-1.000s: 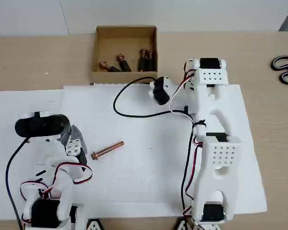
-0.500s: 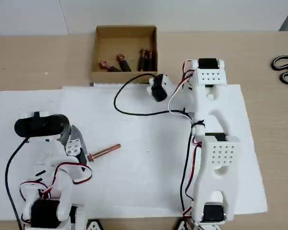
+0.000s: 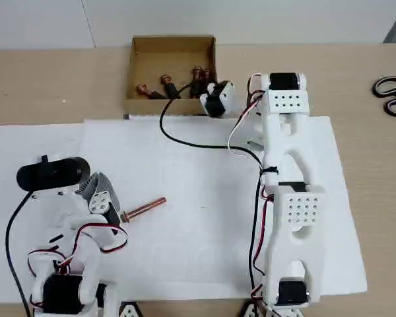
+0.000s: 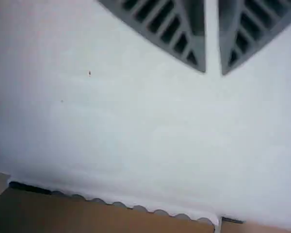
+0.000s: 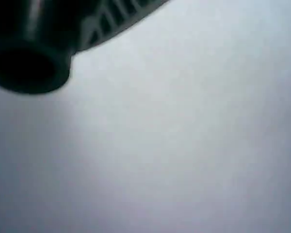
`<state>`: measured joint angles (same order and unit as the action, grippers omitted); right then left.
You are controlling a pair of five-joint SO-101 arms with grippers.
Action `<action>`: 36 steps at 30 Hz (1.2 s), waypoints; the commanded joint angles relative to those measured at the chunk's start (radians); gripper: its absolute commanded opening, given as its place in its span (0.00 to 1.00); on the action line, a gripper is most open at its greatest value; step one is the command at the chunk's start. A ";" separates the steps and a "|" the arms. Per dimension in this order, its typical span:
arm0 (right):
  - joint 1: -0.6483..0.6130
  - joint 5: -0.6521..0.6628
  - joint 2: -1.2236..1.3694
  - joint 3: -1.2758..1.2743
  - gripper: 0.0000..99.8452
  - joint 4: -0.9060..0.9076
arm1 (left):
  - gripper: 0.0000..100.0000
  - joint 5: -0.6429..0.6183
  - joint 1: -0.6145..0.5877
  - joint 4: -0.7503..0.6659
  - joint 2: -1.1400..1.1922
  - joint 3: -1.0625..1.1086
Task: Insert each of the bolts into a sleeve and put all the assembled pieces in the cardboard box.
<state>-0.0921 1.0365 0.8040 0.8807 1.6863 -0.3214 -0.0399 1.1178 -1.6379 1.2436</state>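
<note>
A copper bolt (image 3: 144, 209) lies on the white paper (image 3: 204, 218), its head toward my left gripper (image 3: 109, 201). That gripper sits just beside the bolt head; in the left wrist view its grey fingers (image 4: 184, 29) stand almost together with nothing between them, over bare paper. My right arm stretches to the cardboard box (image 3: 129, 72), with its wrist (image 3: 214, 100) at the box's near right corner. The right wrist view has a black sleeve (image 5: 24, 68) held by a grey finger (image 5: 116, 19). Several bolts in black sleeves (image 3: 175, 87) lie in the box.
Scissors (image 3: 393, 92) lie at the table's far right. A black cable (image 3: 185, 140) loops over the paper between the box and the right arm. The paper's scalloped far edge (image 4: 136, 209) meets the cardboard box.
The right arm's wrist has swung from over the paper up to the box's near right corner. The bolt slid slightly toward the left gripper, which edged back a little.
</note>
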 commanded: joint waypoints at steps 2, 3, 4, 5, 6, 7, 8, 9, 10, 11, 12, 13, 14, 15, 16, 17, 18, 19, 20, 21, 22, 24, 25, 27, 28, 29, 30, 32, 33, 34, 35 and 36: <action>0.002 -0.219 -0.120 0.043 0.00 0.019 | 0.01 -0.008 -0.002 -0.002 -0.008 -0.008; 0.004 -0.265 -0.131 0.043 0.00 0.021 | 0.01 -0.008 -0.002 -0.002 -0.008 -0.008; 0.004 -0.313 -0.143 0.043 0.00 0.027 | 0.01 -0.008 0.000 -0.002 -0.008 -0.008; 0.004 -0.351 -0.150 0.041 0.00 0.030 | 0.01 -0.008 0.002 -0.002 -0.008 -0.008; 0.004 -0.390 -0.157 0.041 0.00 0.031 | 0.01 -0.008 0.002 -0.002 -0.002 -0.007; 0.004 -0.431 -0.165 0.041 0.00 0.033 | 0.01 -0.009 0.000 -0.002 -0.002 -0.004; 0.004 -0.473 -0.173 0.040 0.00 0.033 | 0.01 -0.009 0.000 -0.003 -0.003 -0.001; 0.004 -0.511 -0.180 0.031 0.00 0.035 | 0.01 -0.009 -0.003 -0.003 -0.005 -0.001; 0.004 -0.542 -0.191 0.008 0.00 0.035 | 0.01 -0.011 -0.006 -0.009 -0.005 -0.001; 0.004 -0.568 -0.202 -0.025 0.00 0.035 | 0.01 -0.014 -0.020 -0.025 -0.005 -0.001; 0.004 -0.595 -0.214 -0.064 0.00 0.033 | 0.01 -0.034 -0.038 -0.049 -0.005 -0.001; 0.004 -0.620 -0.226 -0.106 0.00 0.033 | 0.01 -0.061 -0.063 -0.084 -0.002 -0.004; 0.005 -0.638 -0.239 -0.153 0.00 0.031 | 0.01 -0.083 -0.091 -0.121 -0.002 -0.004; 0.012 -0.649 -0.252 -0.198 0.00 0.030 | 0.01 -0.097 -0.115 -0.153 0.000 -0.004; 0.018 -0.661 -0.268 -0.235 0.00 0.030 | 0.01 -0.104 -0.133 -0.178 0.000 -0.004; 0.021 -0.671 -0.282 -0.267 0.00 0.028 | 0.01 -0.110 -0.144 -0.193 0.000 -0.004; 0.031 -0.675 -0.297 -0.296 0.00 0.028 | 0.01 -0.110 -0.152 -0.196 0.000 -0.004; 0.042 -0.675 -0.315 -0.324 0.00 0.028 | 0.01 -0.110 -0.155 -0.195 0.000 -0.002; 0.053 -0.675 -0.335 -0.347 0.00 0.028 | 0.01 -0.107 -0.155 -0.186 0.000 -0.001; 0.061 -0.675 -0.357 -0.370 0.00 0.028 | 0.01 -0.106 -0.153 -0.167 0.000 -0.001; 0.073 -0.675 -0.381 -0.391 0.00 0.028 | 0.01 -0.106 -0.152 -0.150 0.002 -0.001; 0.097 -0.674 -0.426 -0.436 0.00 0.027 | 0.01 -0.097 -0.152 -0.126 0.002 -0.001; 0.110 -0.672 -0.447 -0.456 0.00 0.027 | 0.01 -0.075 -0.152 -0.112 0.005 -0.001; 0.140 -0.671 -0.492 -0.505 0.00 0.025 | 0.01 -0.032 -0.153 -0.081 0.028 -0.008; 0.156 -0.669 -0.510 -0.528 0.00 0.024 | 0.01 -0.014 -0.155 -0.068 0.046 -0.022; 0.171 -0.669 -0.527 -0.549 0.00 0.024 | 0.01 0.003 -0.155 -0.052 0.069 -0.048; 0.186 -0.669 -0.544 -0.569 0.00 0.022 | 0.01 0.011 -0.153 -0.040 0.100 -0.084; 0.216 -0.667 -0.572 -0.608 0.00 0.022 | 0.01 0.017 -0.152 -0.032 0.180 -0.168; 0.228 -0.667 -0.584 -0.624 0.00 0.022 | 0.01 0.017 -0.152 -0.032 0.232 -0.214; 0.239 -0.667 -0.598 -0.640 0.00 0.022 | 0.01 0.017 -0.152 -0.032 0.288 -0.262; 0.248 -0.667 -0.608 -0.655 0.00 0.022 | 0.01 0.017 -0.152 -0.031 0.351 -0.314; 0.254 -0.663 -0.619 -0.666 0.00 0.022 | 0.01 0.017 -0.152 -0.026 0.411 -0.371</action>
<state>0.1366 0.3721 0.2685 0.2302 1.7047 -0.3122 -0.1903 1.0840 -1.3740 1.0349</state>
